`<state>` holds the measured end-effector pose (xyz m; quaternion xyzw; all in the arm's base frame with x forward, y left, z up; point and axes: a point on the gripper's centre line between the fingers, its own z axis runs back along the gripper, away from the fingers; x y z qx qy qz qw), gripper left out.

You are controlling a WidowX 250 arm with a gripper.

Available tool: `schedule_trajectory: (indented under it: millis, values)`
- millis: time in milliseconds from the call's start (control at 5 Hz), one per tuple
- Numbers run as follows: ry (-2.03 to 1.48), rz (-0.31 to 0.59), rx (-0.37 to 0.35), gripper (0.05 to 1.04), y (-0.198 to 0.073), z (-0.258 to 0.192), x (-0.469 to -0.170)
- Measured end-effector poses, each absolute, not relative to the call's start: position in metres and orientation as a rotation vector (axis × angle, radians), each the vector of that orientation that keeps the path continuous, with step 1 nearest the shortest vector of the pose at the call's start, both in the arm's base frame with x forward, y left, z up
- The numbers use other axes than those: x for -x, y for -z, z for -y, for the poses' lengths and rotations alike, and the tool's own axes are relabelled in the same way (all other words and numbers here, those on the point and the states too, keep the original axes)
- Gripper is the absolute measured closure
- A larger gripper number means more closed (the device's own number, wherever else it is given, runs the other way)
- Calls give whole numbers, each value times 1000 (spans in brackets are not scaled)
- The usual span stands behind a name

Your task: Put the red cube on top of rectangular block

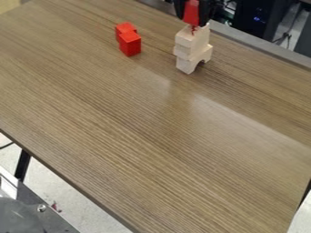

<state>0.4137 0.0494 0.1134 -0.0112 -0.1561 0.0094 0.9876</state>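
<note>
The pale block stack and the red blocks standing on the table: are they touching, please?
Apart: the camera view shows bare table between the pale block stack and the red blocks.

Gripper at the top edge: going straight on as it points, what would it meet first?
Pointing down, the gripper, with a red block between its fingers, would probably meet the top of the pale block stack first; any gap is hard to judge from this slant.

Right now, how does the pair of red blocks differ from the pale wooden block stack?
The red blocks are bright red; the stack is cream-coloured. The stack stands taller than the red blocks. The stack has an arched opening at its foot; the red blocks show flat faces. Both stand on the brown table.
</note>
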Motion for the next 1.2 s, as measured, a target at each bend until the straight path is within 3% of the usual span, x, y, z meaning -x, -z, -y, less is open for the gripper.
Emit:
schedule_trajectory:
  millis: [1000,1200]
  values:
    - [0,318,22,491,-106,-47,-418]
    - [2,325,17,445,-106,-47,-419]
